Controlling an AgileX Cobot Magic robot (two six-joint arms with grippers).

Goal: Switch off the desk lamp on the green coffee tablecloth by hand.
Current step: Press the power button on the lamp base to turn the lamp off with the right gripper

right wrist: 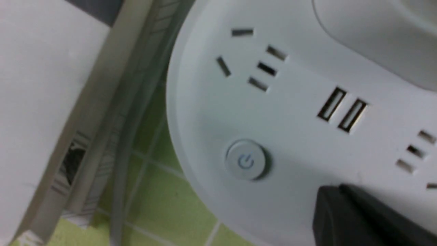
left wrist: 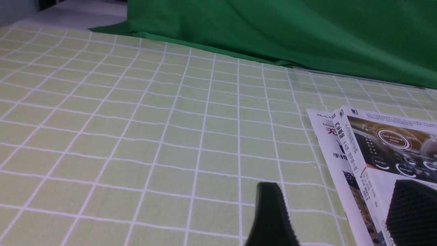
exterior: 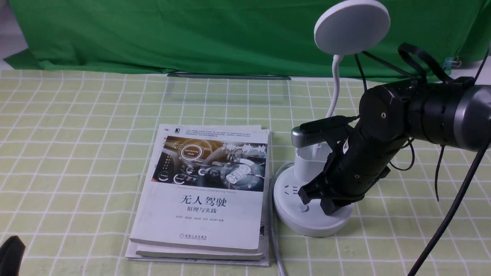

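As the right gripper (exterior: 318,200) hangs low over the round base of the desk lamp (exterior: 307,224), its black tip sits just beside the power button (right wrist: 245,160), near it but apparently not on it. The lamp stands on the green coffee tablecloth (exterior: 76,153), just right of a stack of books (exterior: 207,191), its disc head (exterior: 351,27) raised against the dark green backdrop (exterior: 153,34). The right gripper's fingers are nearly pressed together; nothing shows in their grasp. The left gripper (left wrist: 338,208) rests well apart at the cloth's near left, fingers spread and empty. The step in hand appears to be the press itself, on a second button right of the power button. The next move likely calls for a lift of the tip up and away from the base, gentle enough not to slide the base or stray onto the neighbouring sockets (right wrist: 259,65).
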